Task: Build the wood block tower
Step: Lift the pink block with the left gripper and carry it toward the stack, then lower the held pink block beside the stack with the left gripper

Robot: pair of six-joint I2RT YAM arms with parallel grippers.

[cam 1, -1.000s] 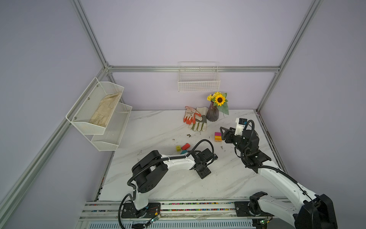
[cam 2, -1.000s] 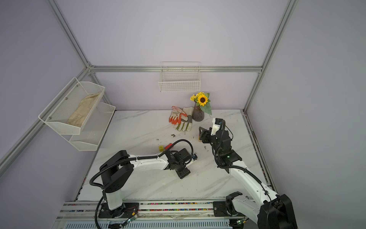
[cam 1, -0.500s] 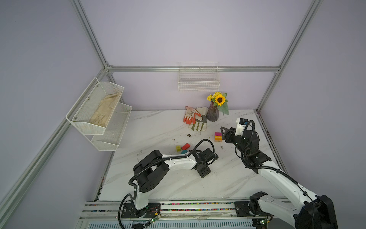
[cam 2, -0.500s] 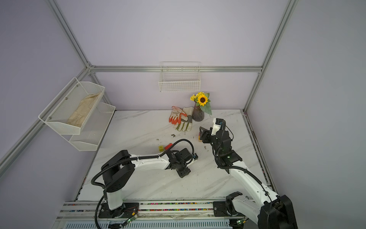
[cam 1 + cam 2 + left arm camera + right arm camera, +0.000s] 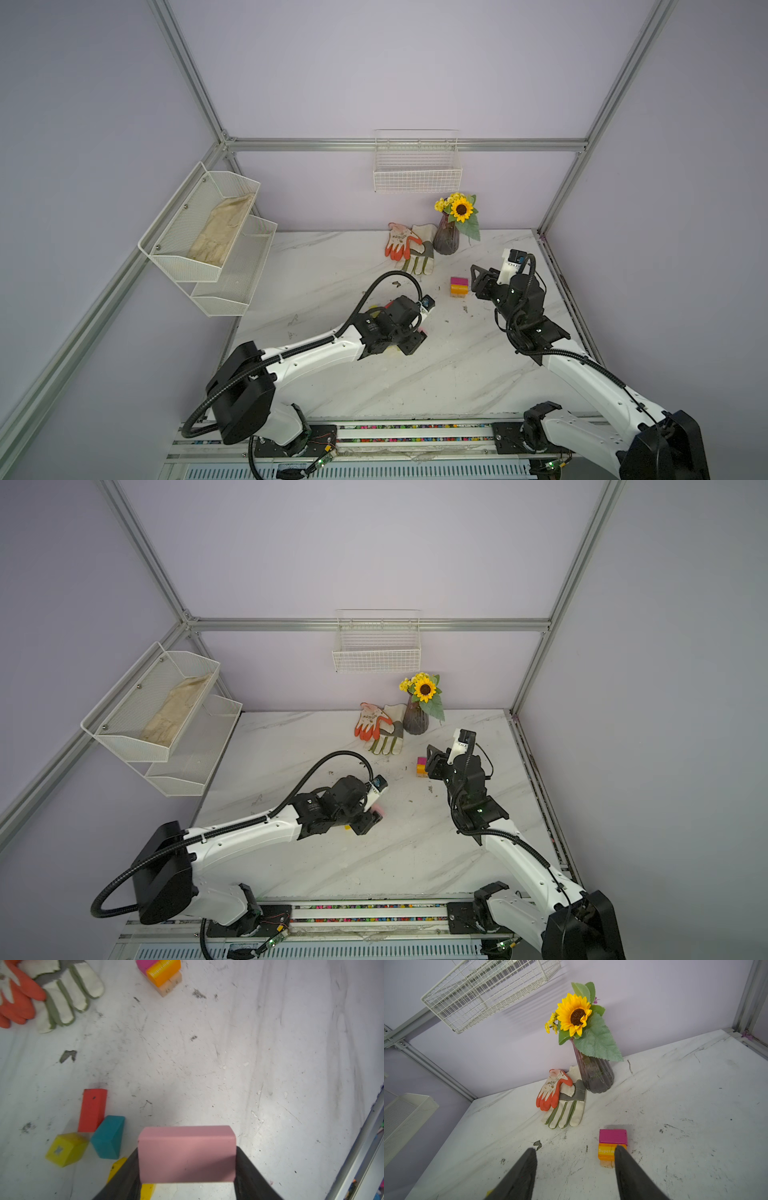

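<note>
Tower [image 5: 458,287] is a short stack, magenta on orange on tan, standing toward the back right corner of the counter [image 5: 415,374], in front of the vase [image 5: 446,239]. The left gripper [image 5: 187,1148] is clamped on the pink block [image 5: 187,1159] over the counter's middle, beside the loose red block [image 5: 92,1109] and teal block [image 5: 108,1136]. The right gripper [image 5: 574,1147] hangs just beside the stack, jaws apart and empty. Best to carry the pink block level, square it over the magenta top, lower gently, and keep the right pincer from nudging the stack

We read white letters "Superm" on the near face of the orange block [image 5: 606,1151] in the short stack; the word's end is hidden. Nothing else is legible.
</note>
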